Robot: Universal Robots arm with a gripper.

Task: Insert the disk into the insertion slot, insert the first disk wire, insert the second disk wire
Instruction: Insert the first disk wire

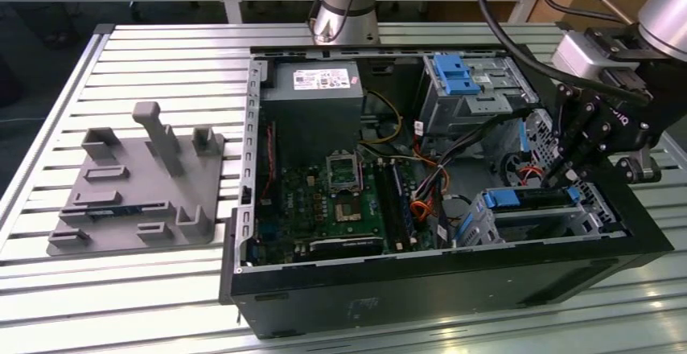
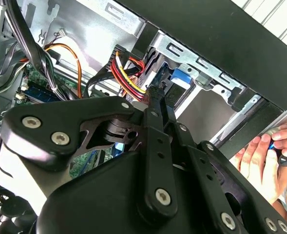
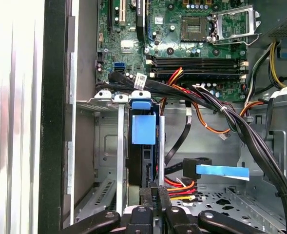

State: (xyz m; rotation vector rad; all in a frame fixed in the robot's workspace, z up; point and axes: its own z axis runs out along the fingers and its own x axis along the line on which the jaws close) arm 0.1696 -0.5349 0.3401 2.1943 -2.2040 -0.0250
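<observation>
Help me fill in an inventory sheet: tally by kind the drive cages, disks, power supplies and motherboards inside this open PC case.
Drive cages: 2, the insertion slot and the taller grey cage
Disk: 1, sitting in the insertion slot
Power supply: 1
Motherboard: 1
Total: 5

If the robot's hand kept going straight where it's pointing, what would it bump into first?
Probably the disk, seen edge-on in the insertion slot right ahead of the hand in the first wrist view. The red and yellow wires lie just beside that line.
</observation>
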